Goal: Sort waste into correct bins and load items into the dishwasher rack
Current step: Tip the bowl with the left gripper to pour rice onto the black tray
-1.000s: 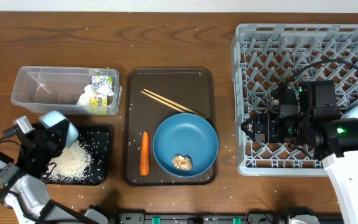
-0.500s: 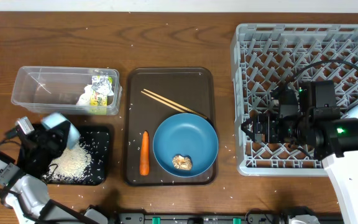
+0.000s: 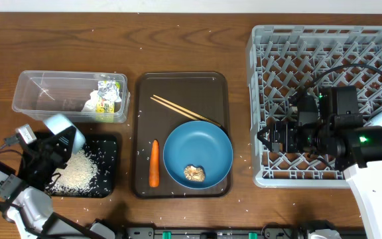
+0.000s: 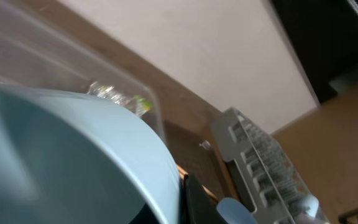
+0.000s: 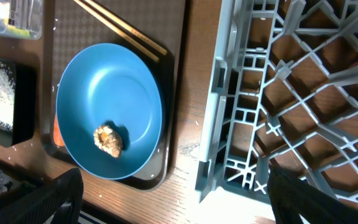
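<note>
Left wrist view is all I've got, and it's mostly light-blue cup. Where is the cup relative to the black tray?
Observer: In the overhead view, the left gripper is shut on the light-blue cup, at the black tray's corner nearest the clear tub.
Operator: Any rice in the tray?
Observer: Yes, a pile of white rice lies in that tray, and stray grains dot the table.
Operator: Right arm?
Observer: The right gripper is open and empty, over the dishwasher rack's edge nearest the blue plate.
</note>
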